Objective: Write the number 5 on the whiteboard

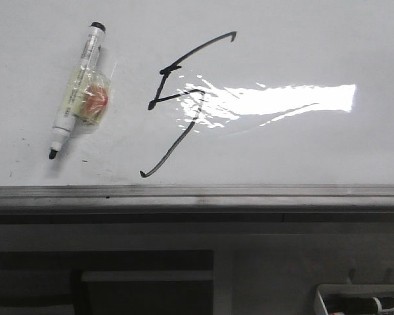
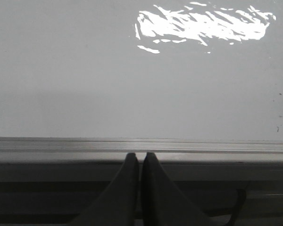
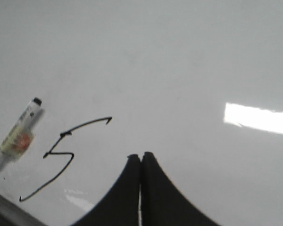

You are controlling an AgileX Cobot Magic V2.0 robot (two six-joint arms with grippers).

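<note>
There's your 5 (image 1: pixel 180 105) on the whiteboard (image 1: pixel 302 39), slanted and inked, glare beside it, marker (image 1: pixel 79 88) lying loose just left of it. Your right gripper (image 3: pixel 141 157) hovers clear of the 5, fingers pinched together on nothing. Your left gripper (image 2: pixel 141 156), also clamped empty, sits at the rail (image 2: pixel 47 143).

The whiteboard (image 1: pixel 302 39) lies flat, glossy white, with bright glare. The number 5 (image 1: pixel 184 98) is drawn on it in thin black slanted strokes, left of the glare.
</note>
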